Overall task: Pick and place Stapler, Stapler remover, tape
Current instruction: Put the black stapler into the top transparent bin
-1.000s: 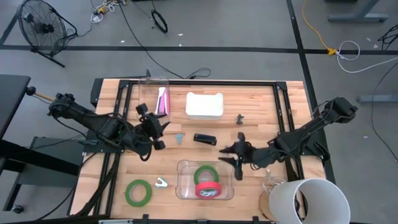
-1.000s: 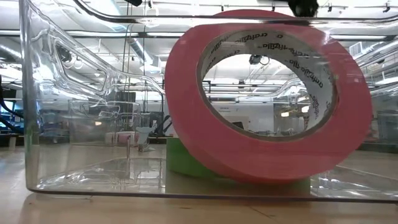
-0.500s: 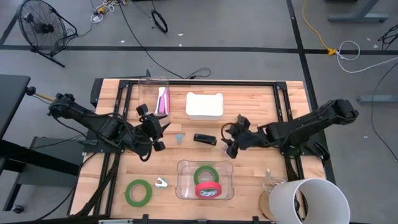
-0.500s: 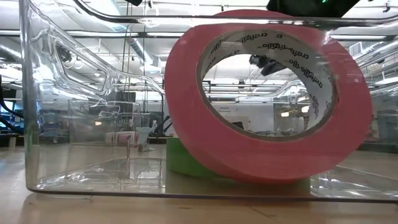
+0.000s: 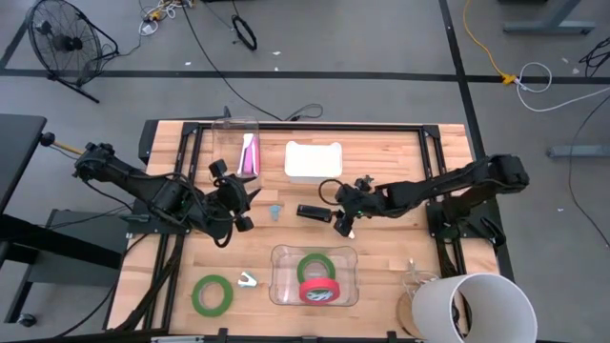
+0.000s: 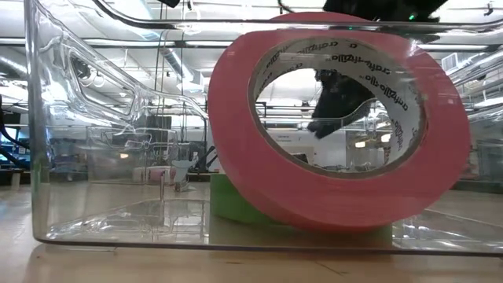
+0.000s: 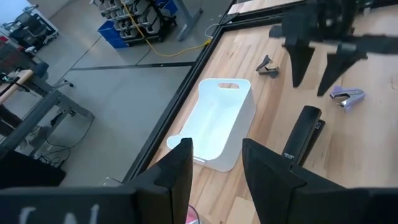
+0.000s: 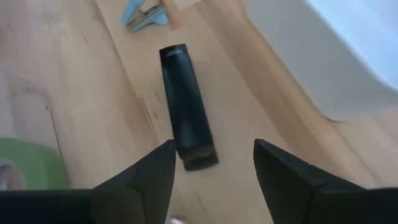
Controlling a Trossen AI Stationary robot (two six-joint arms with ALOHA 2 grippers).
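Near bin: a clear plastic bin (image 5: pixel 315 276) is holding a red ring-shaped tape roll (image 5: pixel 319 290) leaning on a green tape roll (image 5: pixel 315 266); another green roll (image 5: pixel 213 293) and a small white stapler remover (image 5: pixel 248 279) are lying outside on the wooden table (image 5: pixel 400 162).
Step in hand: the right gripper (image 5: pixel 342 217), fingers spread and holding nothing, is hovering just beside the black oblong stapler (image 8: pixel 185 117).
Next move: judging by this, lowering astride the stapler and closing.
Left gripper (image 7: pixel 216 163): waiting mid-table, fingers parted, empty.
Far: a white plastic tray (image 5: pixel 313 160) is sitting beyond.
Hard to see: the low view is being blocked by the red roll.
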